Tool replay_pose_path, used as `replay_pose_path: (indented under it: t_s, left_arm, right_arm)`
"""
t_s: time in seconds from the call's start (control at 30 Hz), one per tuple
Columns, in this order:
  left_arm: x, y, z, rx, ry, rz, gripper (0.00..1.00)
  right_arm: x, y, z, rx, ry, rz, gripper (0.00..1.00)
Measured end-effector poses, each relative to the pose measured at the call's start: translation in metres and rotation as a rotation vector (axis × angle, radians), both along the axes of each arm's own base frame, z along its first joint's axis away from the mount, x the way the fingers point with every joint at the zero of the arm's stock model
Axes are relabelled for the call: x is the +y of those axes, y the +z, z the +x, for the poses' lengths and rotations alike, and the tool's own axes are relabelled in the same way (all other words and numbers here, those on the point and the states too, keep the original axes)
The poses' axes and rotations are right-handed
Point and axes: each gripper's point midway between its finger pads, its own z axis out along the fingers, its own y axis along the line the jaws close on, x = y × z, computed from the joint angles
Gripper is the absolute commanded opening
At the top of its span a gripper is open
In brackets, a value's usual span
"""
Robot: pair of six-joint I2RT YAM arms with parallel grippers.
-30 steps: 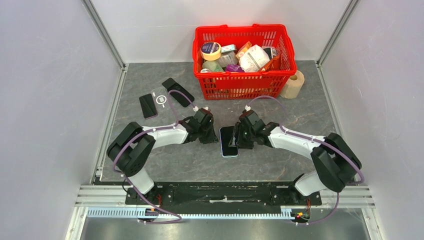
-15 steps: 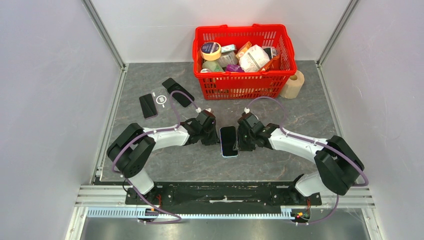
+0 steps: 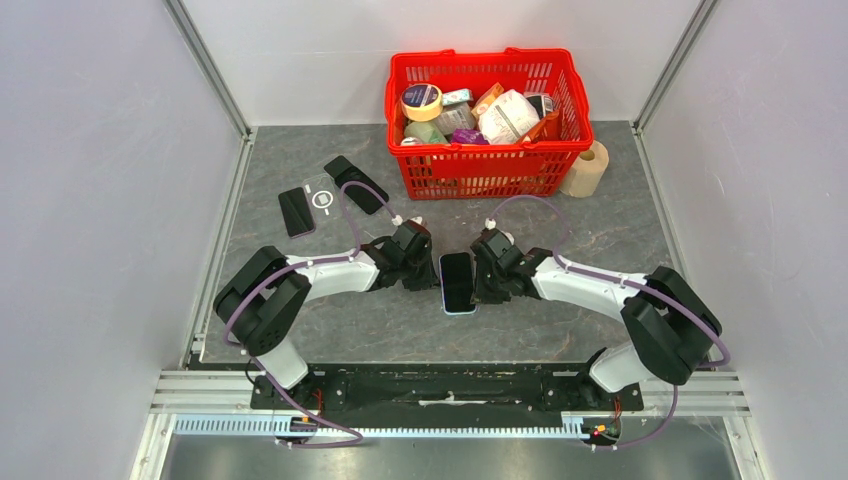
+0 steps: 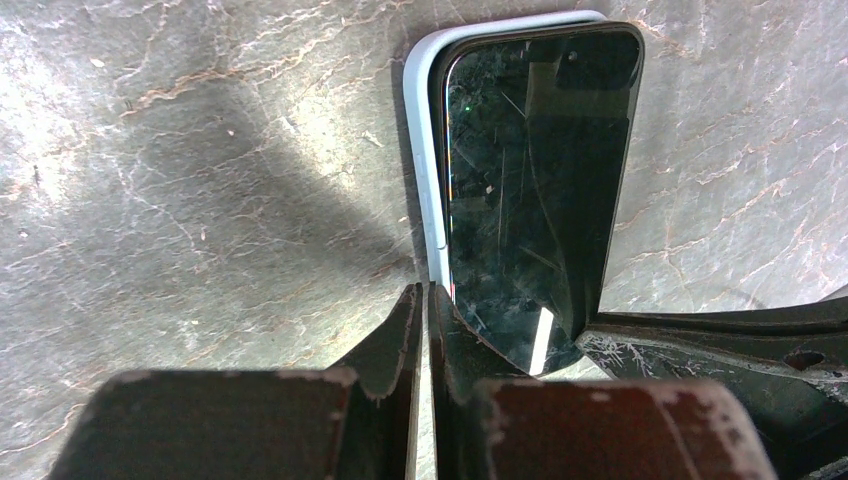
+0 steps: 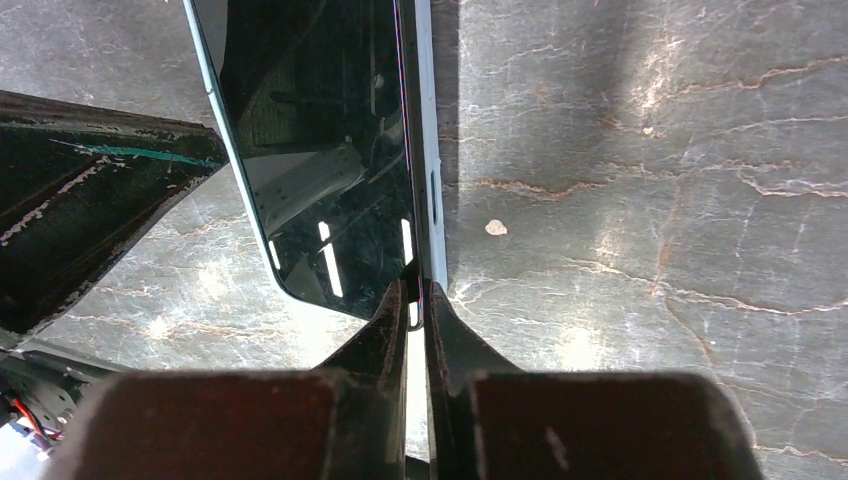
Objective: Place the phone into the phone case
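The right fingers [image 5: 385, 330], which partly covered the phone [image 3: 458, 280] a second ago, have drawn together at its right edge. The left fingers [image 4: 395, 340] have edged in a little toward its left side.

The phone lies face up near the middle of the table [image 3: 600, 230], set in a pale case [image 4: 420, 150] whose rim shows along its long sides. Both pairs of fingers are closed to a thin slit. The left tips touch the case's left rim near one corner, and the right tips sit at its right rim. Whether either pair nips the rim I cannot tell. The two wrists flank the phone closely, and from above the screen shows whole.

Well behind stands a red basket [image 3: 480, 172] full of goods, with a pale roll [image 3: 586, 168] just beside its right end. At the back left lie a clear case [image 3: 321, 196] and two dark slabs [image 3: 296, 211], well apart from the phone.
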Motion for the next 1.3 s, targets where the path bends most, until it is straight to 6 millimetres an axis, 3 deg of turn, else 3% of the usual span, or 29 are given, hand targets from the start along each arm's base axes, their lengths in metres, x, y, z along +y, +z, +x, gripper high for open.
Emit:
replay_pose_path:
  t_s: [0.3, 1.3]
  left_arm:
    - [0.0, 0.0, 0.0, -0.001, 0.0, 0.001, 0.1]
    - [0.001, -0.004, -0.001, 0.006, 0.003, 0.026, 0.11]
  right_arm:
    - [0.0, 0.0, 0.0, -0.013, 0.005, -0.027, 0.0]
    - [0.001, -0.01, -0.001, -0.061, 0.0, -0.103, 0.0]
